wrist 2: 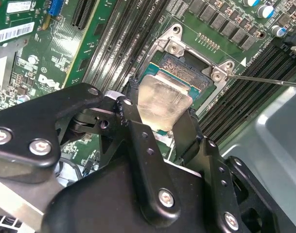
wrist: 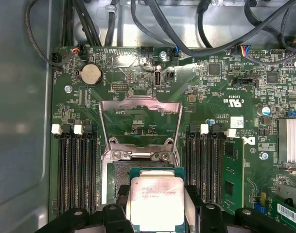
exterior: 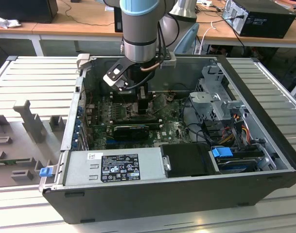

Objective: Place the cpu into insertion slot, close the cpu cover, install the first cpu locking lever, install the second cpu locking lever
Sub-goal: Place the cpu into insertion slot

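My gripper (wrist: 155, 206) is shut on the cpu (wrist: 155, 199), a silver-faced square chip pinched by its two side edges. In the second wrist view the cpu (wrist 2: 162, 99) sits between the black fingers (wrist 2: 138, 128) just over the near part of the insertion slot (wrist 2: 186, 68), whose dark contact field shows beyond the chip. I cannot tell whether chip and slot touch. The cpu cover (wrist: 139, 103), a thin silver frame, stands swung open behind the insertion slot (wrist: 119, 178). A thin metal lever rod (wrist 2: 267, 81) juts out beside the socket. In the exterior view the gripper (exterior: 144, 106) hangs low over the motherboard.
The motherboard lies in an open computer case (exterior: 264, 121). Black memory slots (wrist: 75, 165) flank the socket on both sides. A power supply (exterior: 116, 167) lies along the near wall, and drive bays with cables (exterior: 220, 109) are at the exterior view's right. Cables (wrist: 152, 24) run above the board.
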Robot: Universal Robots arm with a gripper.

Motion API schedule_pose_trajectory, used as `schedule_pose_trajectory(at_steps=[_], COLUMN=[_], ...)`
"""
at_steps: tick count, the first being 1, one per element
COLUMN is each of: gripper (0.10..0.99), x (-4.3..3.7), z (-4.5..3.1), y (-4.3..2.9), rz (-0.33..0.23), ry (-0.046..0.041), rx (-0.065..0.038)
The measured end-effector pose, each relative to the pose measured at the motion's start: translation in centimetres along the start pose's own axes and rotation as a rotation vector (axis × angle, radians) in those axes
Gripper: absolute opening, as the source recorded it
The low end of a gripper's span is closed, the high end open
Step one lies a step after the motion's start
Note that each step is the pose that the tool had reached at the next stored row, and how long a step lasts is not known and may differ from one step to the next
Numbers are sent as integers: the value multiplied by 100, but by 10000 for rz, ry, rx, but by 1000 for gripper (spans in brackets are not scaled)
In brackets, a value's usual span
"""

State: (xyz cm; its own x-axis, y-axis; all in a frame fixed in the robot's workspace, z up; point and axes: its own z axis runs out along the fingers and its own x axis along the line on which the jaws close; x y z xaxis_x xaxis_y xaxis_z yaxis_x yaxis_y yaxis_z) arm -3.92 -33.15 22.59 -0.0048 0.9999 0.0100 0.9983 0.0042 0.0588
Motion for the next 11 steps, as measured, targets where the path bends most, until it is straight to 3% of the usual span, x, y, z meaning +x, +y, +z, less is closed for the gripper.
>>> schedule_pose_trajectory(at_steps=[11], gripper=[525], x=[11], z=[91], y=[-6], rz=[0], ry=[0], rx=[0])
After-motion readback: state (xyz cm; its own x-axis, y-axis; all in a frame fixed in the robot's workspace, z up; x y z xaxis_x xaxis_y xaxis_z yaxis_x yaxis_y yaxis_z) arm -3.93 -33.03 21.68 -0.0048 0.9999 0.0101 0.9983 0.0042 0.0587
